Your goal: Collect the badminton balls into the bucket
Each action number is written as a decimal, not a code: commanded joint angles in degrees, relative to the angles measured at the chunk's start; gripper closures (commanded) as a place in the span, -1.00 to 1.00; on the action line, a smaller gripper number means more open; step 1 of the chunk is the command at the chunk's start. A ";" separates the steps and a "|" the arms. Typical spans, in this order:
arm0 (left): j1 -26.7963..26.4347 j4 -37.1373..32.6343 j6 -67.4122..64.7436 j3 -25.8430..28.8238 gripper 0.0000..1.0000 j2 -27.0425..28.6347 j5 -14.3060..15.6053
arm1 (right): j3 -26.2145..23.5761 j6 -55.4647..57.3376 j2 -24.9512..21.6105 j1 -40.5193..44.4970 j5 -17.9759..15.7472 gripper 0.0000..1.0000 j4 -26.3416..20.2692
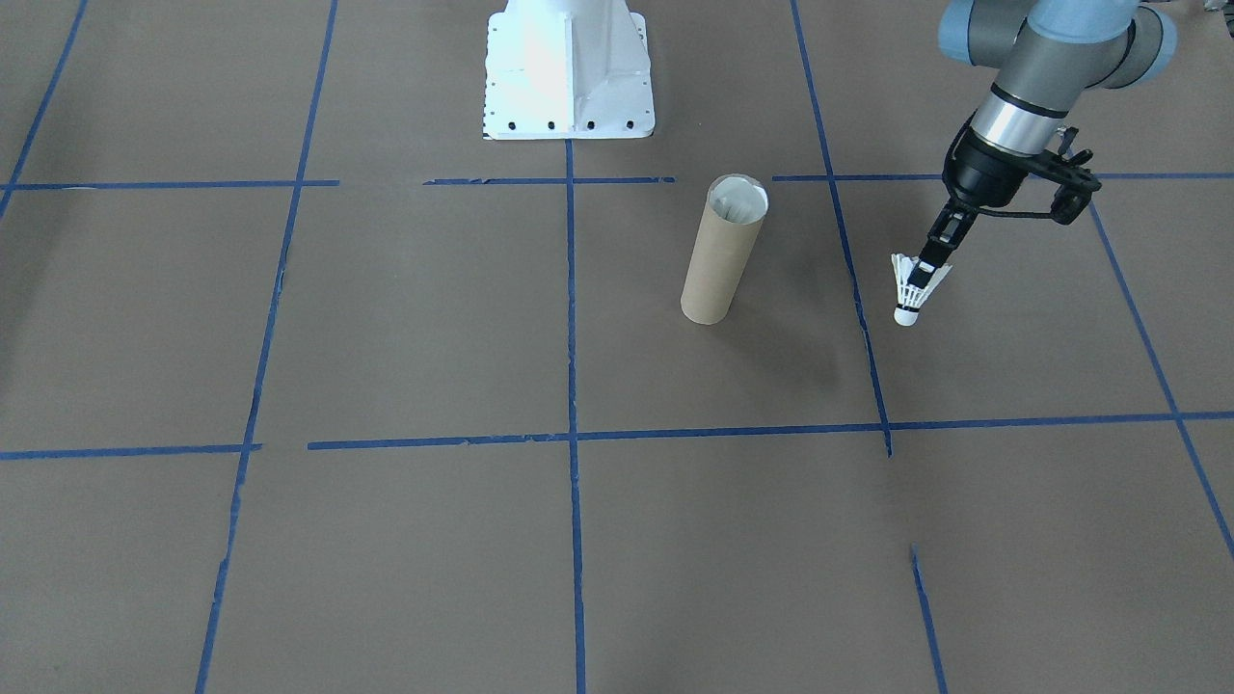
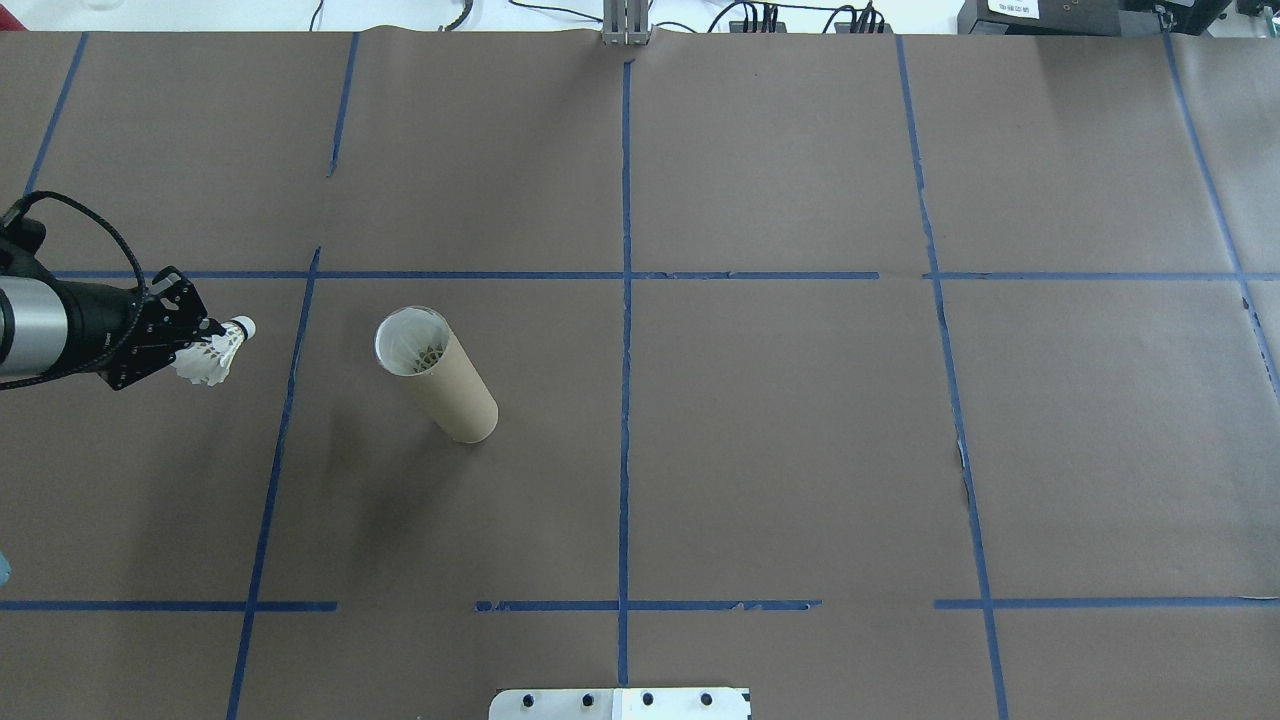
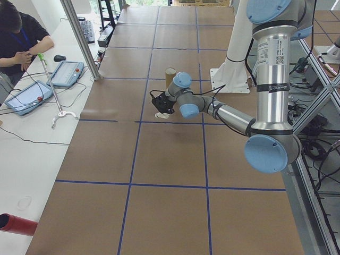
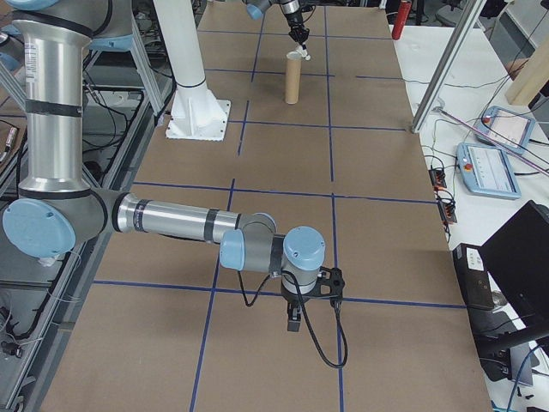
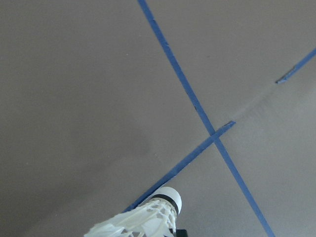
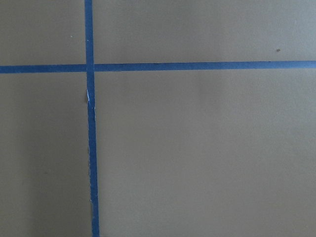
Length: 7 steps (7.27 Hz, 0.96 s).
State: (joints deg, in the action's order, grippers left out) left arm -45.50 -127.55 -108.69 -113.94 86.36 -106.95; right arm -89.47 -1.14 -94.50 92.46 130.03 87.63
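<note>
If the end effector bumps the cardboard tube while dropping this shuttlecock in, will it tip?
Probably, yes. The tube stands tall and narrow on a small base, unsupported on flat paper, so a sideways nudge near its rim could topple it. Thin cardboard likely weighs little. Once down it would likely roll.

One fixed camera looked steeply down from across the table (image 1: 386, 318), facing the robot base (image 1: 569, 72); another looked forward from behind it. Two end cameras looked along the table from the left and right. Both wrist cameras sat close above the paper. All four fixed views shared the bucket (image 2: 437, 375).
</note>
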 commanded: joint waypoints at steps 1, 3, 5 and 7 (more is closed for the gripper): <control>-2.93 17.75 16.85 -6.43 1.00 3.08 -4.66 | 0.00 0.00 0.02 0.00 -0.04 -1.00 0.00; -2.93 45.51 26.83 -7.61 1.00 19.46 -4.49 | 0.00 0.00 0.02 0.00 -0.04 -1.00 0.00; -2.75 68.13 34.13 -8.92 1.00 33.03 -4.49 | 0.00 0.00 0.02 0.00 -0.04 -1.00 0.00; -2.14 82.57 36.36 -11.48 1.00 41.74 -5.45 | 0.00 0.00 0.02 0.00 -0.04 -1.00 0.00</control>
State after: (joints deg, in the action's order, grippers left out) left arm -48.08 -54.63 -73.95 -124.38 121.97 -111.75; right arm -89.47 -1.14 -94.48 92.46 129.99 87.63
